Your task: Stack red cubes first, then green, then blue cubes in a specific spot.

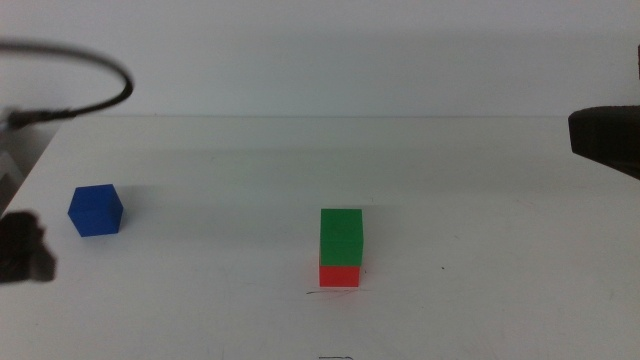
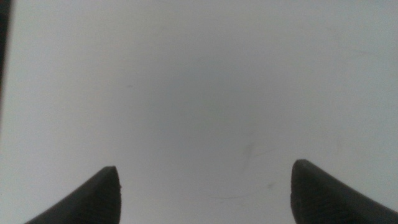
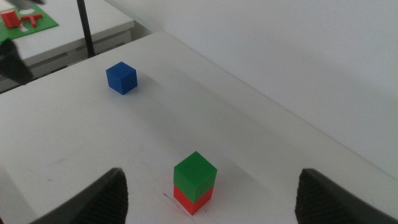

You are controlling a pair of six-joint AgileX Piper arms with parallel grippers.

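The green cube (image 1: 341,237) sits squarely on the red cube (image 1: 339,275) near the table's front centre, beside a thin dark line (image 1: 332,290) marking the spot. The stack also shows in the right wrist view, green cube (image 3: 194,172) over red cube (image 3: 191,199). The blue cube (image 1: 96,210) lies alone at the left, also blue cube (image 3: 121,78). My left gripper (image 1: 22,248) is at the left edge, below the blue cube; its jaws stand open over bare table, left gripper (image 2: 205,186). My right gripper (image 3: 211,199) is open, raised at the right edge (image 1: 605,135).
A black cable (image 1: 90,80) arcs over the table's far left corner. A second lower surface with a green board (image 3: 28,22) lies beyond the table's left side. The white tabletop (image 1: 480,220) runs wide around the stack.
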